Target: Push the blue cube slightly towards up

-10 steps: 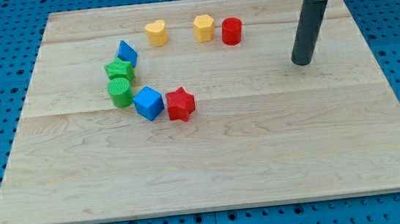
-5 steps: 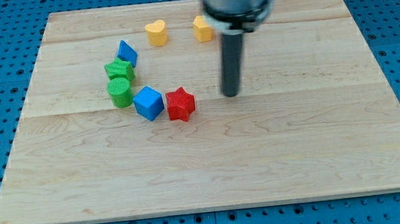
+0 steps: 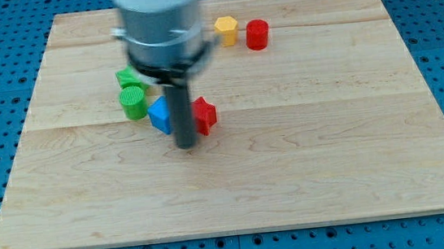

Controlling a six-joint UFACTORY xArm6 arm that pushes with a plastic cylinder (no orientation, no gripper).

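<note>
My tip [image 3: 185,144] sits just below the blue cube [image 3: 158,114] — half hidden by the rod, beside the red star [image 3: 205,115].

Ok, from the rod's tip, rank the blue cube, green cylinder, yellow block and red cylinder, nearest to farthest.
Measured from my tip:
1. Blue cube, just above the tip toward the view's top, partly behind the rod.
2. Green cylinder, up and to the view's left.
3. Yellow block, near the view's top, right of the rod.
4. Red cylinder, just right of the yellow block.
</note>
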